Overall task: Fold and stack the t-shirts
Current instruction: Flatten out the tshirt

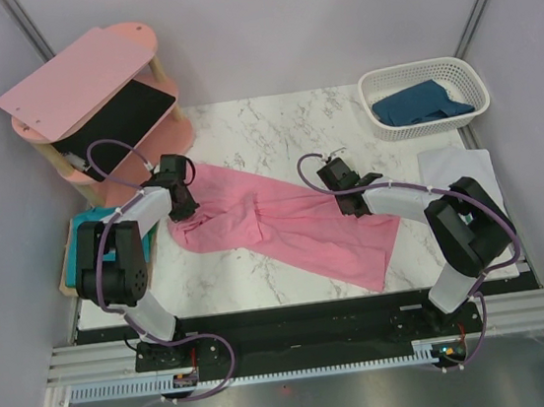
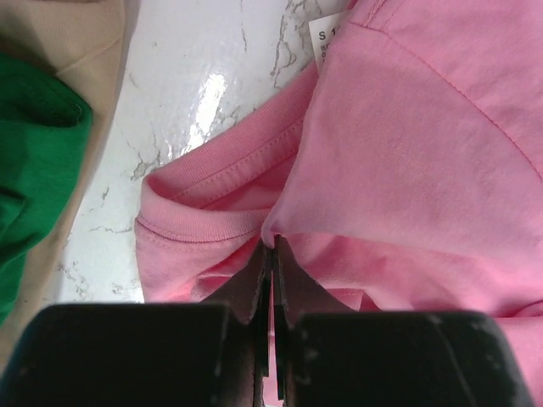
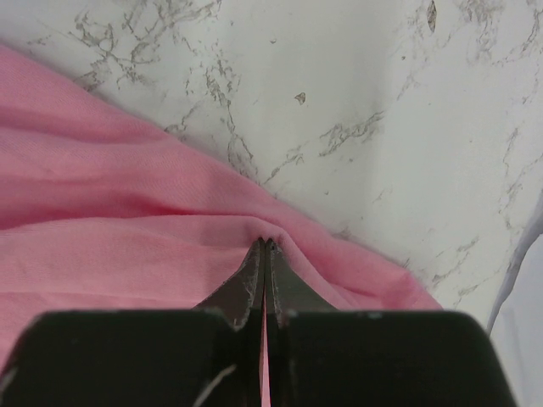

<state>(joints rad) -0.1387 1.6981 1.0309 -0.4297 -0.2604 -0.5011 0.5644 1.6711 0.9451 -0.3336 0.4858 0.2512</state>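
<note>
Item 1, light pink t-shirt (image 1: pixel 284 224): I see it lying spread on the marble table (image 1: pixel 243 128), running on a diagonal from far left to near right, creased along the middle. Its collar (image 2: pixel 212 222) sits at the left end, with a small white label (image 2: pixel 327 38) beside it.

Item 2, left gripper (image 2: pixel 271 246): my wrist view shows the jaws pressed together on a fold of the pink fabric just beside the collar.

Item 3, right gripper (image 3: pixel 267 243): jaws closed, pinching the far edge of the same shirt where it meets bare marble.

Item 4, teal t-shirt (image 1: pixel 91 224): I find it bunched at the table's left edge, next to the left arm, on a beige surface (image 2: pixel 76 38).

Item 5, dark blue t-shirt (image 1: pixel 419 104): crumpled inside the white basket (image 1: pixel 376 79) at the far right corner.

Item 6, white cloth (image 1: pixel 456 166): flat, near the basket.

Item 7, pink shelf unit (image 1: pixel 78 78): far left corner.
</note>
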